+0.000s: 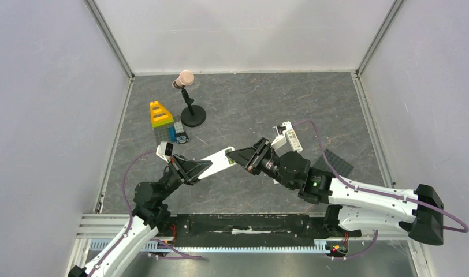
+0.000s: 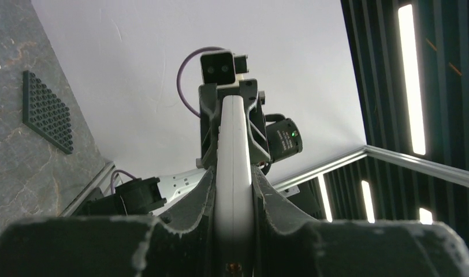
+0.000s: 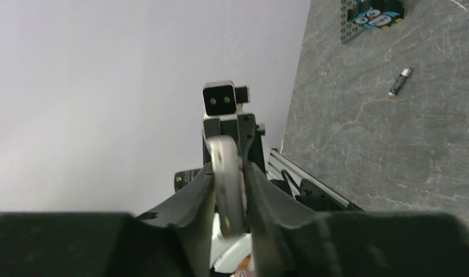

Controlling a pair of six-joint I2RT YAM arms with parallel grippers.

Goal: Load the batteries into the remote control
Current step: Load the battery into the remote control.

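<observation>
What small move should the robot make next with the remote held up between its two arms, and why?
Probably squeeze the right pincer firmly onto the free end of the white remote. The left pincer is shut on one end, holding it off the table. The right fingers flank the other end, but a firm grip is not plain. A battery lies on the table, not yet loaded.

Top camera: fixed high behind the arm bases, looking down on the whole table [image 1: 336, 109]. Left wrist camera [image 3: 219, 99] and right wrist camera [image 2: 222, 66] face each other at close range along the white remote [image 1: 219, 157], which appears in all three views.
</observation>
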